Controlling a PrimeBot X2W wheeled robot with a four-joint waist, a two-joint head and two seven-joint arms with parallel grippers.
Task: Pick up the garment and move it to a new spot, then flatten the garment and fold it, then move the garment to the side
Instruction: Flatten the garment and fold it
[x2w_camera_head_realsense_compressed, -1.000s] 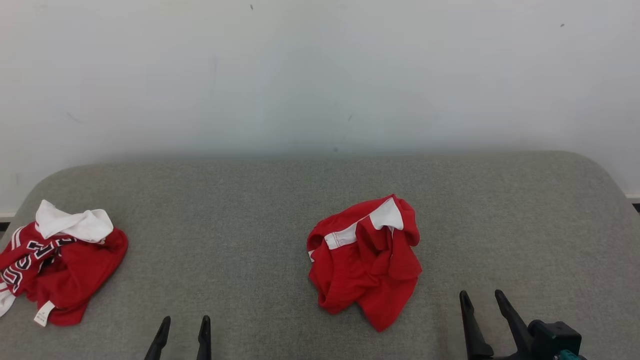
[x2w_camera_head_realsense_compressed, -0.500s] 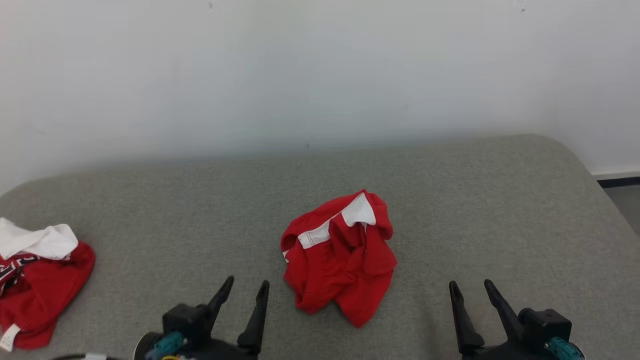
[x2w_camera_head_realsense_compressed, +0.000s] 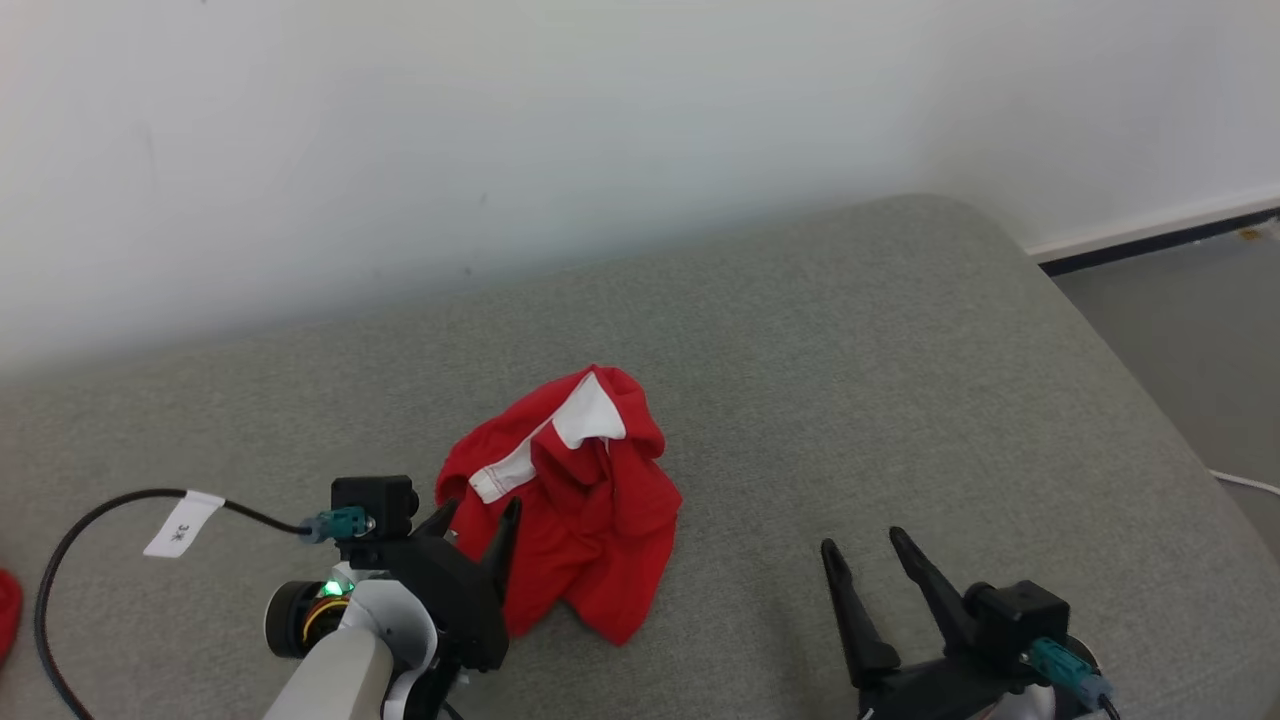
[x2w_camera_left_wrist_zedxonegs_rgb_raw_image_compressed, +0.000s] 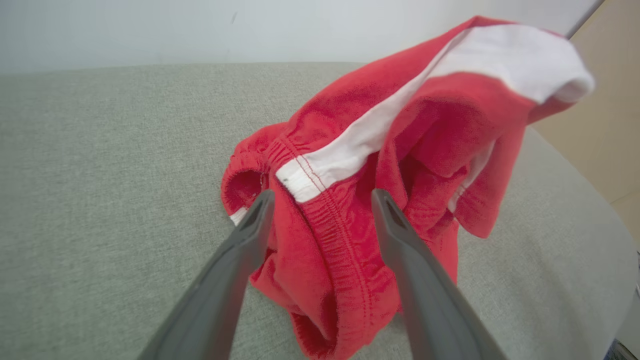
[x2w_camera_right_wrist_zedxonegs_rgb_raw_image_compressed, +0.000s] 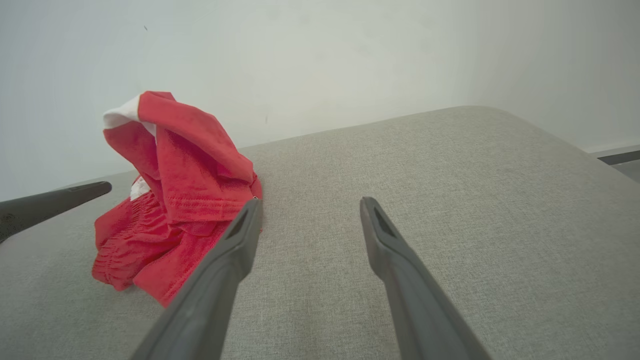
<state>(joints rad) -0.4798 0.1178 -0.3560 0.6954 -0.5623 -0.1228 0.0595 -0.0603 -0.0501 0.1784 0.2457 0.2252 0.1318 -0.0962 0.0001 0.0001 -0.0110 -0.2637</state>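
Reaching low over the cushion (x2w_camera_head_realsense_compressed: 900, 350), the left gripper (x2w_camera_head_realsense_compressed: 480, 507) holds spread fingers (x2w_camera_left_wrist_zedxonegs_rgb_raw_image_compressed: 235, 270) either side of the waistband (x2w_camera_left_wrist_zedxonegs_rgb_raw_image_compressed: 320, 175) of the one crumpled red garment (x2w_camera_head_realsense_compressed: 590, 500), mid-cushion; the right gripper (x2w_camera_head_realsense_compressed: 861, 540), fingers spread and empty, hovers at its 4 o'clock.

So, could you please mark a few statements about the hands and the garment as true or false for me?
1. The left hand is open, close to the garment. True.
2. The right hand holds the garment. False: it is open over bare cushion, apart from it.
3. The garment lies folded flat. False: it is crumpled in a heap.
4. The garment is red with a white band. True.
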